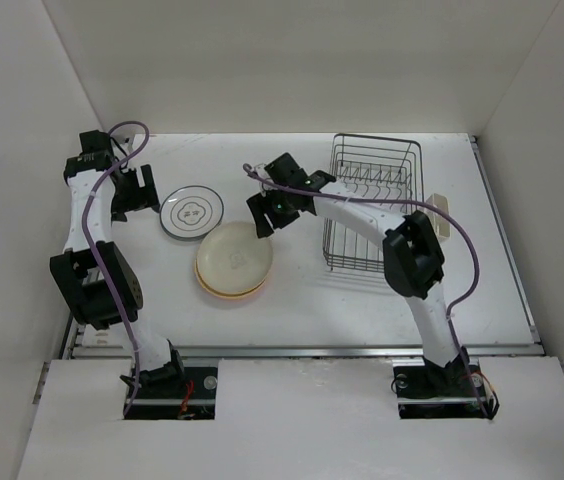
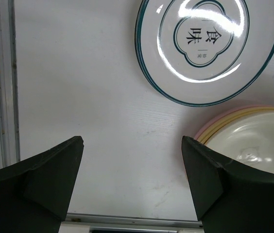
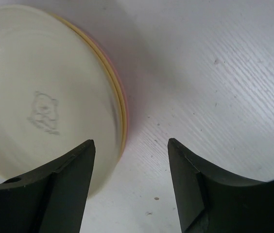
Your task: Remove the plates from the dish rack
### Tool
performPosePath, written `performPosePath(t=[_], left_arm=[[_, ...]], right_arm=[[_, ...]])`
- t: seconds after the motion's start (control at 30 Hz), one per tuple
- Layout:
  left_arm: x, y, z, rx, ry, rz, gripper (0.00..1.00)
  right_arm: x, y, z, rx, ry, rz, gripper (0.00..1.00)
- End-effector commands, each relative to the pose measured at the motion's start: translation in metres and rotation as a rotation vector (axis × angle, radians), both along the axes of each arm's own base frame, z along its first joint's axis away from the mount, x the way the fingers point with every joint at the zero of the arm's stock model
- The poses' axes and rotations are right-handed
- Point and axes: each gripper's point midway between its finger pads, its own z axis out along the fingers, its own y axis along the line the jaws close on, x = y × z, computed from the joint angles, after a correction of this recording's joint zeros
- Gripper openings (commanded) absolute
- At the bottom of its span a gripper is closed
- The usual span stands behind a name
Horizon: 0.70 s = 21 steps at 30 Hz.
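The black rectangular wire dish rack (image 1: 374, 205) is seen to the right of the right gripper (image 1: 263, 216), and the white table (image 1: 302, 320) shows through its thin wire floor and its row of upright dividers. A small cream cutlery cup (image 1: 443, 214) is fixed on the rack's side away from that gripper. The plates are found outside the rack, on the table between the two grippers. Just below the right gripper's widely spread black fingers (image 3: 64, 189), a stack of round plates (image 3: 44, 92) is laid flat. It is topped by a glossy cream plate (image 1: 234, 260) with a faint embossed animal figure at its centre, and thin yellow-orange and pink rims are exposed beneath it at the edge. The table beside this stack is seen to be matt and finely grained. The left gripper (image 2: 132, 187) is likewise held spread apart, with nothing between its fingers. Ahead of it and a little to its right, a flat white round plate with dark teal rim rings (image 2: 210, 43) is laid on the table. This plate is shiny, and a lobed outline enclosing two dark characters is printed at its centre. The stack is seen close beside it, and the two do not touch.
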Motion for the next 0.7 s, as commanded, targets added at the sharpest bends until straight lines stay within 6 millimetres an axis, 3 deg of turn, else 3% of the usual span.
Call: performPosePath(t=[0.0,0.27,0.33,0.43,0.47,0.5,0.53,0.57,0.6,0.63,0.67], left_arm=[[-0.001,-0.002,0.013,0.005,-0.035,-0.011,0.8],[-0.001,-0.002,0.013,0.009,-0.035,-0.019,0.8],[-0.001,-0.002,0.013,0.009,-0.035,-0.019,0.8],[-0.002,-0.002,0.016,0.012,-0.043,-0.019,0.8],[-0.003,-0.002,0.02,0.015,-0.055,-0.019,0.8],[-0.003,0.0,0.02,0.026,-0.052,-0.014,0.8],[-0.004,0.0,0.023,0.028,-0.061,-0.014,0.8],[-0.005,0.001,0.024,0.041,-0.065,-0.008,0.8],[-0.005,0.001,0.024,0.041,-0.065,-0.008,0.8],[-0.008,0.001,0.023,0.04,-0.064,-0.008,0.8],[-0.006,0.003,0.024,0.052,-0.071,-0.003,0.8]], right_arm=[[0.006,-0.011,-0.006,-0.116,-0.066,-0.039,0.67],[-0.004,-0.001,-0.014,-0.131,-0.069,-0.018,0.66],[0.001,-0.005,0.0,-0.13,-0.105,-0.039,0.65],[0.017,-0.017,0.048,-0.088,-0.208,-0.162,0.65],[0.032,-0.029,0.067,-0.067,-0.256,-0.236,0.65],[0.035,-0.042,0.096,-0.023,-0.294,-0.288,0.66],[0.04,-0.051,0.111,0.017,-0.302,-0.355,0.66],[0.045,-0.064,0.125,0.044,-0.32,-0.409,0.66],[0.058,-0.09,0.13,0.044,-0.344,-0.502,0.68],[0.058,-0.109,0.158,0.087,-0.382,-0.564,0.69],[0.061,-0.126,0.166,0.107,-0.38,-0.64,0.72]])
